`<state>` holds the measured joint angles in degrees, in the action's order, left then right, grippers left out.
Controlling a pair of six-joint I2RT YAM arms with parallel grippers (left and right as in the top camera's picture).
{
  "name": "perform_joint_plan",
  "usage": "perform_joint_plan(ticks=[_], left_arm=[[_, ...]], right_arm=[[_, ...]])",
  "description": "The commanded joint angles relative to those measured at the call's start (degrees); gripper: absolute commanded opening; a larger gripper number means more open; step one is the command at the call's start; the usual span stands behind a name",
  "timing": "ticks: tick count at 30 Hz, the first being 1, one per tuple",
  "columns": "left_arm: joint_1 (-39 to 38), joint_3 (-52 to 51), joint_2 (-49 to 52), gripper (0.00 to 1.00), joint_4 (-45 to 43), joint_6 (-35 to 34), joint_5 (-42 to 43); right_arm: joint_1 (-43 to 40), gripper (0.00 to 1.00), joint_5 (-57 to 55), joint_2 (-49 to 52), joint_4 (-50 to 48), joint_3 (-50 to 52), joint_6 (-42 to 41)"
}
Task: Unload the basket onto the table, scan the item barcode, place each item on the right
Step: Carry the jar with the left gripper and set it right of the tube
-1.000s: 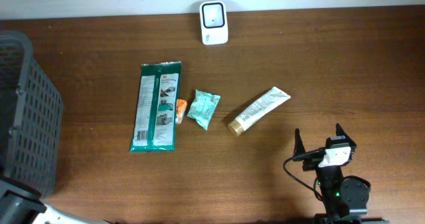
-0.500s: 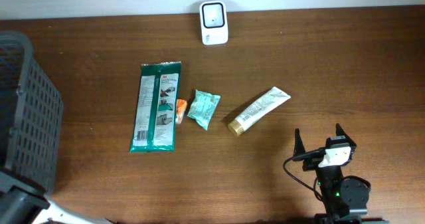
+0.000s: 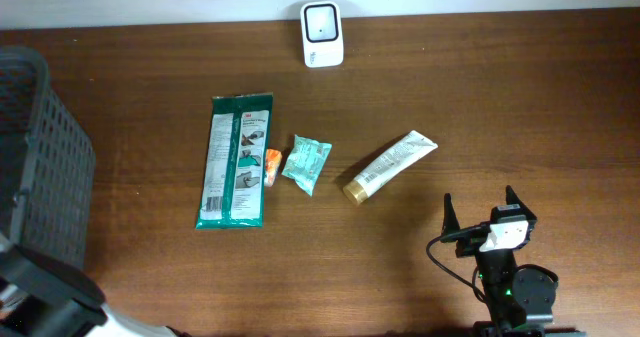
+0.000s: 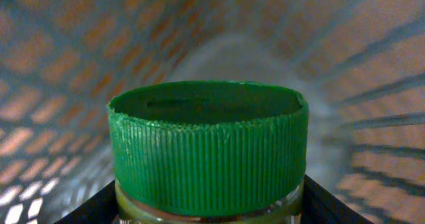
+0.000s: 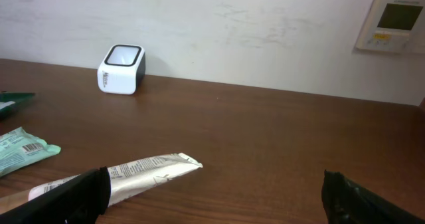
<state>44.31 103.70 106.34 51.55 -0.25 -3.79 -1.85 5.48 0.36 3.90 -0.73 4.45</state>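
Observation:
In the left wrist view a jar with a ribbed green lid [image 4: 207, 144] fills the picture. My left gripper [image 4: 209, 207] is shut on it just below the lid, a black finger [image 4: 89, 207] on each side. Grey basket mesh [image 4: 53, 64] surrounds it. The white barcode scanner [image 3: 322, 34] stands at the table's far edge, also in the right wrist view as the scanner [image 5: 121, 69]. My right gripper [image 3: 482, 213] rests open near the front right, nothing between its fingers, seen in its own view as the right gripper [image 5: 216, 197].
A dark mesh basket [image 3: 40, 167] stands at the left edge, with my left arm [image 3: 45, 299] below it. A green wipes pack [image 3: 235, 160], a small teal packet [image 3: 306, 163] and a white tube [image 3: 390, 165] lie mid-table. The tube [image 5: 133, 174] lies near my right gripper.
My left arm has come further into the overhead view at the bottom left corner, below the basket. The right arm and the items on the table have not moved.

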Motion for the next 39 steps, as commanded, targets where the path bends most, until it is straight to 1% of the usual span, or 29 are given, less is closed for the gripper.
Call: perform_joint_plan(ticks=[1,3,4,6,10,14,18,21,22,24,27,31,36,37,39], left_arm=[[-5.6,4.7,-7.7,0.57,-0.7,-0.6,3.1],[-9.2,5.5,-10.4,0.57,-1.6,-0.6,3.1],[-12.6,5.7,-12.6,0.57,-2.5,-0.6,3.0],[-16.9,5.7,-15.1,0.58,-3.1,-0.6,3.0],[-28.9,5.7,-17.9,0.59,-3.3,-0.6,3.0],[-41.0,5.5,-16.7,0.58,-3.3,-0.6,3.0],[-50.7,5.5,-14.2,0.59,-4.2,-0.6,3.1],[-57.4,5.5,-11.5,0.6,-4.5,-0.7,4.7],[-59.8,5.5,-9.7,0.6,-4.6,-2.0,5.2],[-62.2,5.5,-7.1,0.6,-4.6,-3.0,7.0],[-65.4,5.4,-2.2,0.61,-5.0,-3.0,12.2],[-68.7,5.4,3.3,0.61,-6.3,-2.6,12.6],[-72.1,5.1,9.6,0.59,-11.3,3.3,17.2],[-72.8,5.1,10.9,0.57,-12.9,4.3,18.0],[-74.1,5.1,13.9,0.57,-16.3,5.1,19.4]], right_arm=[[-0.4,0.98,-0.1,-0.2,0.2,0.4,-0.4],[-0.4,0.98,-0.1,-0.2,0.2,0.4,-0.4],[-0.4,0.98,-0.1,-0.2,0.2,0.4,-0.4],[-0.4,0.98,-0.1,-0.2,0.2,0.4,-0.4],[-0.4,0.98,-0.1,-0.2,0.2,0.4,-0.4],[-0.4,0.98,-0.1,-0.2,0.2,0.4,-0.4],[-0.4,0.98,-0.1,-0.2,0.2,0.4,-0.4],[-0.4,0.98,-0.1,-0.2,0.2,0.4,-0.4],[-0.4,0.98,-0.1,-0.2,0.2,0.4,-0.4],[-0.4,0.98,-0.1,-0.2,0.2,0.4,-0.4],[-0.4,0.99,-0.1,-0.2,0.2,0.4,-0.4],[-0.4,0.98,-0.1,-0.2,0.2,0.4,-0.4],[-0.4,0.98,-0.1,-0.2,0.2,0.4,-0.4],[-0.4,0.98,-0.1,-0.2,0.2,0.4,-0.4],[-0.4,0.98,-0.1,-0.2,0.2,0.4,-0.4]])
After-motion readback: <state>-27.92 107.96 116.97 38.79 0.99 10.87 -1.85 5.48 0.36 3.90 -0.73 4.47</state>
